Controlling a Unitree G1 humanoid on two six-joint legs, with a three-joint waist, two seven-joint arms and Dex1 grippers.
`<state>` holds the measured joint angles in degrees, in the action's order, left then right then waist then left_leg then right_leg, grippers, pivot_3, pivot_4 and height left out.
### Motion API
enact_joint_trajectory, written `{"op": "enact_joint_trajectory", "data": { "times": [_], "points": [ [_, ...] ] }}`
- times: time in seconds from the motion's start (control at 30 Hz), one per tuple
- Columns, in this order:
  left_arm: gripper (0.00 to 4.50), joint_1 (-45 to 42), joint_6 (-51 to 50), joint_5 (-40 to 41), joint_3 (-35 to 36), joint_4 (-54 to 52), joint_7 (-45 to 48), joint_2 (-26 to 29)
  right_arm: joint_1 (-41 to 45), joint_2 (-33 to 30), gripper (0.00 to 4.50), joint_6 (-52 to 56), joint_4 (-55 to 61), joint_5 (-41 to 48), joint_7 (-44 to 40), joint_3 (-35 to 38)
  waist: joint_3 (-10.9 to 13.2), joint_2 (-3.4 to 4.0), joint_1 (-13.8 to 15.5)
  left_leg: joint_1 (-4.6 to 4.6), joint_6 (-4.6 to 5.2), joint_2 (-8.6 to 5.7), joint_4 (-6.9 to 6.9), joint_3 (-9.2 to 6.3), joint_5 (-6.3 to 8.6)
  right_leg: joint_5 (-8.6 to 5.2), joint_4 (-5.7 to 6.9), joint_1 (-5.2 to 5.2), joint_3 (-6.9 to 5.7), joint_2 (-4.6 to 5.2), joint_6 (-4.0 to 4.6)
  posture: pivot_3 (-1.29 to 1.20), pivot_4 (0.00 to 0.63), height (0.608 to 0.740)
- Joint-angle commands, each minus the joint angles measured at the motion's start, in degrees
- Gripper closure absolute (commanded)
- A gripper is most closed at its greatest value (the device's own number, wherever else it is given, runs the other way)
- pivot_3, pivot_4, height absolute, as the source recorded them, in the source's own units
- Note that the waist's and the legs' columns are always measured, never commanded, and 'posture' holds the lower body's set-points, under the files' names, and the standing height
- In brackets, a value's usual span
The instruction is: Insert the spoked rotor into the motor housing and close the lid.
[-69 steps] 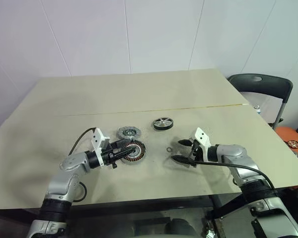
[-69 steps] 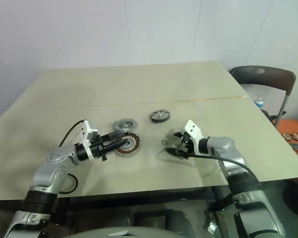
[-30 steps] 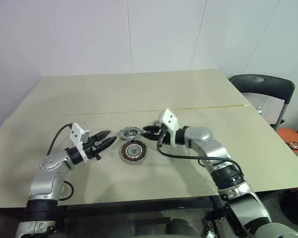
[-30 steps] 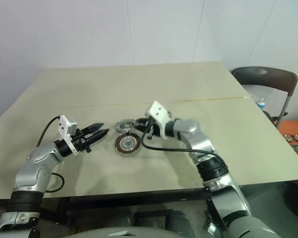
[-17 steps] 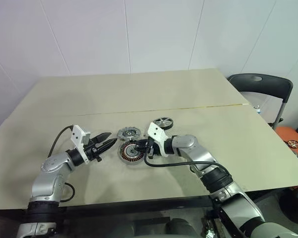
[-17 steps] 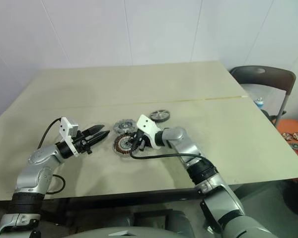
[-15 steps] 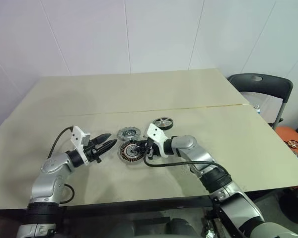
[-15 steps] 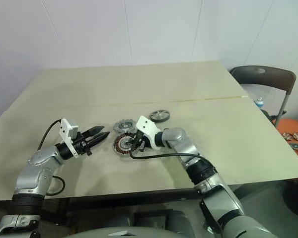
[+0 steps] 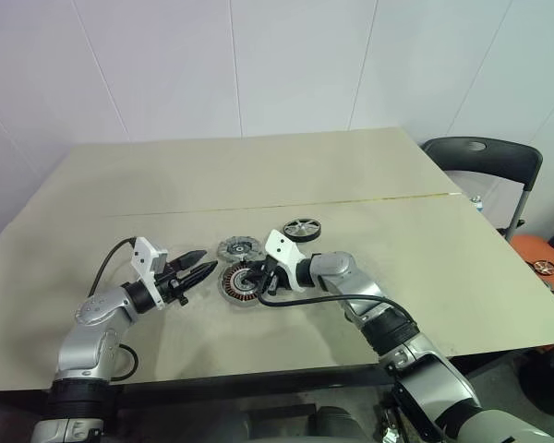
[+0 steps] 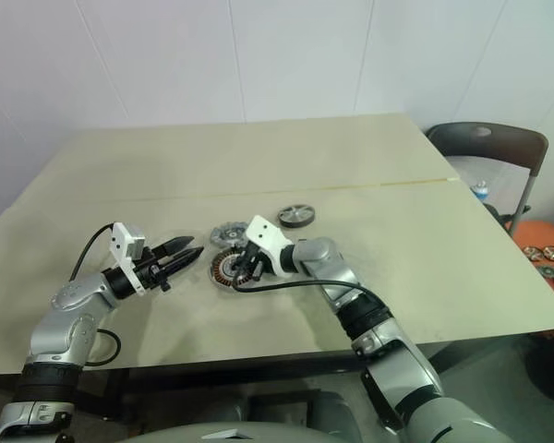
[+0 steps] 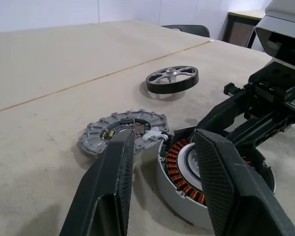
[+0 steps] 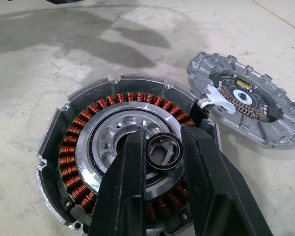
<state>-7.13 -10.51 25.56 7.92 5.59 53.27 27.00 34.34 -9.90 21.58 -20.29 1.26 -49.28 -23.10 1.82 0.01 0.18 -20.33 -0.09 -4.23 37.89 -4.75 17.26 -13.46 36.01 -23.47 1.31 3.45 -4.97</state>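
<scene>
Right gripper point(image 12: 160, 162) is clamped on a small dark metal ring point(image 12: 164, 152), its two black fingers point(image 12: 130, 182) pinching the ring's sides directly over the silver centre of the round motor housing with its circle of copper-coloured windings and grey outer rim point(image 12: 96, 147). Whether the ring touches the hub I cannot tell. From the head camera this arm reaches in from the right, its tips point(image 9: 249, 276) over the housing point(image 9: 242, 282).

Left gripper point(image 11: 162, 147) hangs just beside the housing point(image 11: 211, 191) on its left side, pointing level toward it, its two black fingers point(image 11: 113, 182) standing apart with nothing between them and touching nothing; in the left eye view it sits at point(image 9: 201, 273).

Silver-grey lid, a round metal disc with a notched rim and a dark centre point(image 12: 248, 105), lies flat just behind the housing, its edge close against the housing's rim. Black ring-shaped rotor with silver spokes and a silver hub point(image 9: 302, 229) lies flat on its own, farther back and to the right, apart from both grippers.

Everything rests on a broad beige table point(image 9: 258, 175) with a thin seam across its middle. Behind it stand plain white panelled walls point(image 9: 258, 65). A dark chair point(image 9: 494, 166) stands beyond the table's right corner, with an orange seat holding small wheels point(image 9: 547, 268) near it.
</scene>
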Motion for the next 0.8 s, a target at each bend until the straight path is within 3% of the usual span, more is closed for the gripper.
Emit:
{"op": "enact_joint_trajectory", "data": {
  "times": [0.03, 0.8],
  "points": [
    [2.45, -0.56, 1.14, -0.1, 0.59, -0.23, -0.12, 0.26, 0.61, 0.3, 3.83, -0.22, 1.16, 0.03, -1.74, -0.89, 0.0, 0.0, 0.01, 0.0, 0.0, 0.0, 0.0, 0.0, 0.0, 0.0, 0.0, 0.0, 0.0, 0.0, 0.0, 0.0, 0.0, 0.74],
    [2.45, -0.42, 1.24, -0.24, 0.22, 0.1, -0.33, -0.07, 1.2, 2.42, 3.83, -0.5, 0.34, -0.29, -1.3, -0.57, 0.01, 0.01, -0.48, -0.02, 0.0, 0.0, 0.0, 0.0, 0.0, 0.0, 0.0, -0.02, 0.0, 0.0, 0.0, 0.0, 0.0, 0.74]
  ]
}}
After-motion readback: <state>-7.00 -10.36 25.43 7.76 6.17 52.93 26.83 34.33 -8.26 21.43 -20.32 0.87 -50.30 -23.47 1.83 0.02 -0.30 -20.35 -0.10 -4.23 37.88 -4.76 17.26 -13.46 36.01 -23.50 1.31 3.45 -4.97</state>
